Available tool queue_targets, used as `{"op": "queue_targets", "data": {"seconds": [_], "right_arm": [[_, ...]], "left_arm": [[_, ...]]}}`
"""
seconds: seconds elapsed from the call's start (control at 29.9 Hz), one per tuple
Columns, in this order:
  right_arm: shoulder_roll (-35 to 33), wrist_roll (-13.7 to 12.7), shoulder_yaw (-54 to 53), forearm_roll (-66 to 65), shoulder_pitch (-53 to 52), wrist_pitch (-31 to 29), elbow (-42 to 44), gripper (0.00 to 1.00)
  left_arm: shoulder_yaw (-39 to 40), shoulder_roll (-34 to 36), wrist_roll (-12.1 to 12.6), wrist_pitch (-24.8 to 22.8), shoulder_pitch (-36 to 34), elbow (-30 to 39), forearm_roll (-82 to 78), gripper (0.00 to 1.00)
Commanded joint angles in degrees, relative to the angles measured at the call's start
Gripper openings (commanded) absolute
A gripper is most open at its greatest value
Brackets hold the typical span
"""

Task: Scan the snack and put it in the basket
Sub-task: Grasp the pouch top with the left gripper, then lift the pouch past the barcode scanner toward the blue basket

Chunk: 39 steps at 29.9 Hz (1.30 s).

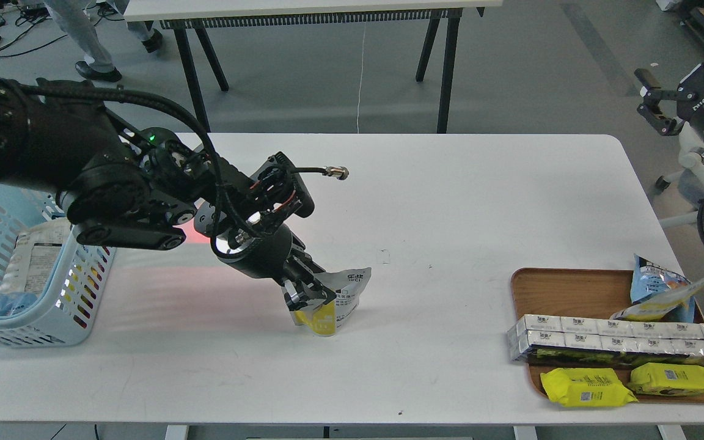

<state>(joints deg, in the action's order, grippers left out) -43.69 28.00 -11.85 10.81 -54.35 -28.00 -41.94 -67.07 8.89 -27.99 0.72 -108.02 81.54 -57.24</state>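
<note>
Snack pouch gripped at mid-table, basket waiting

Left gripper pinches the silver-and-yellow snack pouch at table centre, fingers closed on its left edge. Red light glows on the tabletop at ten o'clock. Light blue basket, at nine o'clock, awaits delivery. Right gripper open, off the table.

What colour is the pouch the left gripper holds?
Silver-grey top with dark print, yellow lower part: the snack in the left gripper, seen in the head view.

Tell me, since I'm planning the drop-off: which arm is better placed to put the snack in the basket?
Left. The left gripper is already closed on the snack at table centre, and the basket sits on that same side. The right arm isn't over the table.
</note>
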Motion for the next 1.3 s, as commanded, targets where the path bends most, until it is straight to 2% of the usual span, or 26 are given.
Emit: {"op": "queue_targets", "data": {"seconds": [0.0,0.3,0.77,1.07,1.27], "right_arm": [[-0.08,0.00,-0.02,0.00,0.56,0.00,0.02,0.98],[0.01,0.00,-0.02,0.08,1.00,0.00,0.02,0.98],[-0.08,0.00,-0.98,0.08,1.00,0.00,-0.07,0.98],[0.01,0.00,-1.69,0.08,1.00,0.00,-0.25,0.98],[0.01,0.00,-1.69,0.08,1.08,0.00,-0.33,0.98]], "left_arm": [[0.18,0.16,-0.01,0.95,0.62,0.03,0.11,0.00],[0.36,2.61,-0.01,1.22,0.71,0.29,0.54,0.00],[-1.49,14.83,-0.01,0.95,-3.07,-0.85,-0.16,0.00],[-4.12,20.11,-0.01,0.95,-2.37,-14.29,-4.81,0.00],[-4.48,21.16,-0.01,0.95,1.67,-21.32,-6.48,0.00]]}}
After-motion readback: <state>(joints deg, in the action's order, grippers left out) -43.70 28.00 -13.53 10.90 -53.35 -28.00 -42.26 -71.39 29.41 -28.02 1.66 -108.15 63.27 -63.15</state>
